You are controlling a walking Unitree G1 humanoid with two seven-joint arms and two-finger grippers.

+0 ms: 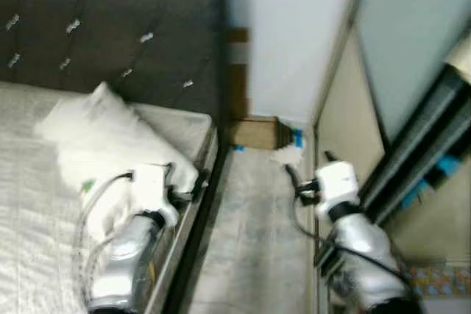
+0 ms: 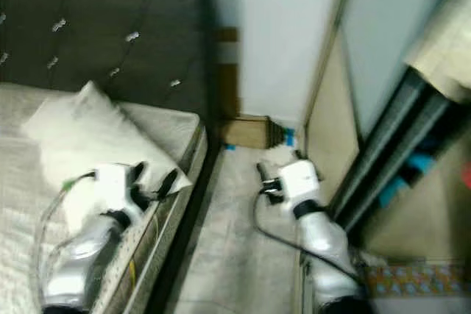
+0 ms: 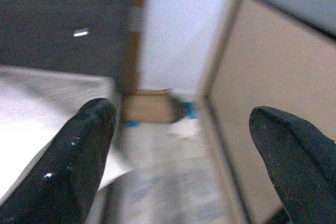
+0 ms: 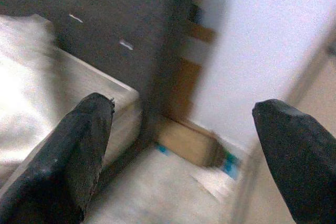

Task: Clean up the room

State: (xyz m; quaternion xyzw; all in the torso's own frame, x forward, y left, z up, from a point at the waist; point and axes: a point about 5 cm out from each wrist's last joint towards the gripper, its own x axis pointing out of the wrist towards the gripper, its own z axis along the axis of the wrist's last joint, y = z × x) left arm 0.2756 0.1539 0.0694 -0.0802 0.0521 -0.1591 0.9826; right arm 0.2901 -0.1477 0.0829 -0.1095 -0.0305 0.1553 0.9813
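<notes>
With both the left gripper [image 3: 181,166] and right gripper [image 4: 184,161] spread and empty, you risk clipping the bed [image 1: 188,126] edge while reaching the white litter [image 1: 287,154] at the floor's far corner.

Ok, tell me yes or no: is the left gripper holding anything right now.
No: in the left wrist view the left gripper is open, its fingers spread wide with only floor between them.

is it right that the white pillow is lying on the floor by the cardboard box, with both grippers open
Not quite. The left eye view shows the white pillow lying on the bed, not the floor. The cardboard box sits on the floor by the wall. The left gripper and right gripper are open.
</notes>
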